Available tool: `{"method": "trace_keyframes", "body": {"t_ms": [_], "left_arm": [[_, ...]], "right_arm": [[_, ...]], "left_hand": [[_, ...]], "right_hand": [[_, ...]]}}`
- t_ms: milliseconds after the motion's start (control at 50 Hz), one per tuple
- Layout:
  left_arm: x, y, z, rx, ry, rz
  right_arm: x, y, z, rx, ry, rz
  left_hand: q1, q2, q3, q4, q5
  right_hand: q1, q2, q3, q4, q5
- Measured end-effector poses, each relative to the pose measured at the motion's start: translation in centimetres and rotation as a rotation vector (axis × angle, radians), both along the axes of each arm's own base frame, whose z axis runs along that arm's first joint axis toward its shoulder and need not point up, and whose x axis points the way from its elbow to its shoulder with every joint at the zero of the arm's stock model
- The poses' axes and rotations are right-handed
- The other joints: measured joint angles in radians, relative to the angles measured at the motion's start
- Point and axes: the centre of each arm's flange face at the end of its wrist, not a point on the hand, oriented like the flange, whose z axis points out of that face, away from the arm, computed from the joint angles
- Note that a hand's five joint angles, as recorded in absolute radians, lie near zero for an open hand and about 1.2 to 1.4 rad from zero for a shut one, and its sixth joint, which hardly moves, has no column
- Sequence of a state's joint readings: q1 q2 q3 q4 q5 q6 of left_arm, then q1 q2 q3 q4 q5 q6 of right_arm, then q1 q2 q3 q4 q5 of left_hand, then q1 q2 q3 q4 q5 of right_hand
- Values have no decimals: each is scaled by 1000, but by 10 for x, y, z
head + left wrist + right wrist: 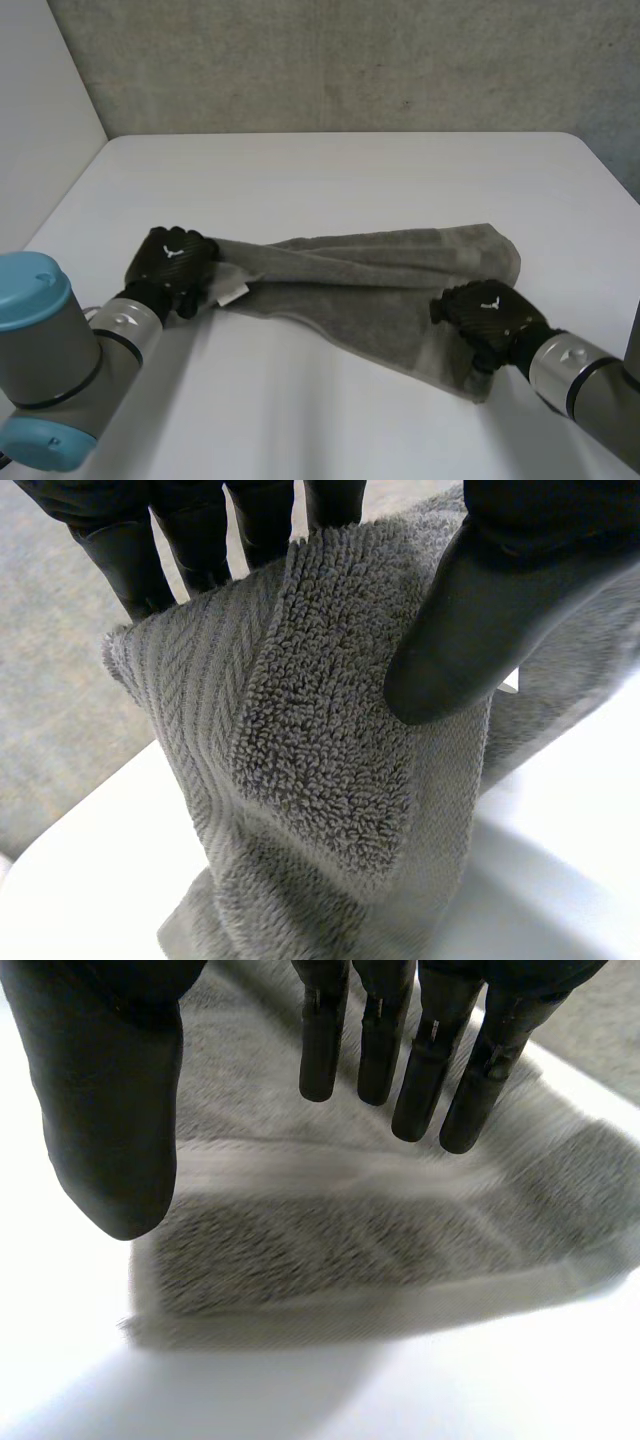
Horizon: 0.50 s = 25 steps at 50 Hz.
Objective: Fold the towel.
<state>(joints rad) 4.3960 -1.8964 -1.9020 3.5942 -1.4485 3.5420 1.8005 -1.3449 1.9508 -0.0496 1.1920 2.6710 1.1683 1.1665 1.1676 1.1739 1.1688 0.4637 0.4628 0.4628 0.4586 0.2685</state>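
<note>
Towel (pixel 380 275) lies as a long, rumpled band on the white table (pixel 330 170) that spreads beneath it. Its long axis runs from one arm to the other, and its right end slants closer to the robot.

At the towel's nearest corner, on its right end, the right hand (pixel 490 312) hovers just above the cloth. Its fingers (pixel 420 1060) are straight and its thumb is held apart, gripping nothing.

Farther back, at the towel's left end, the left hand (pixel 178 258) pinches the cloth. The thumb (pixel 480 640) presses the terry face against the fingers behind it, and the end drapes down from the grip. A small white label (pixel 235 293) shows just beside that hand on the towel's near edge.

Each hand sits at its own end, so neither has to cross over. A fold would likely bring one end along that long axis toward the other, and the right hand must first close on its corner.

Beyond the towel's far edge, bare table runs back to a grey wall (pixel 350 60).
</note>
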Motion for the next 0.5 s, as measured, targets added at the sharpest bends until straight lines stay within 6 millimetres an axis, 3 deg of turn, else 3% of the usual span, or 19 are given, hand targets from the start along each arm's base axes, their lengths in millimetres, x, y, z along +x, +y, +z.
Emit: {"method": "trace_keyframes", "body": {"t_ms": [180,340,500], "left_arm": [[11,-8,-1,14,21,44],[11,-7,-3,27,32,48],[11,-6,-4,31,31,46]], "right_arm": [[-3,5,-11,10,-4,2],[-3,6,-13,0,-5,6],[-1,4,-17,-34,-12,14]], "left_hand": [[-19,-19,-19,-18,-19],[-214,-215,-212,-221,-213],[-254,-257,-247,-261,-252]], "right_hand": [[0,0,0,0,-3],[0,0,0,0,-10],[0,0,0,0,-10]]}}
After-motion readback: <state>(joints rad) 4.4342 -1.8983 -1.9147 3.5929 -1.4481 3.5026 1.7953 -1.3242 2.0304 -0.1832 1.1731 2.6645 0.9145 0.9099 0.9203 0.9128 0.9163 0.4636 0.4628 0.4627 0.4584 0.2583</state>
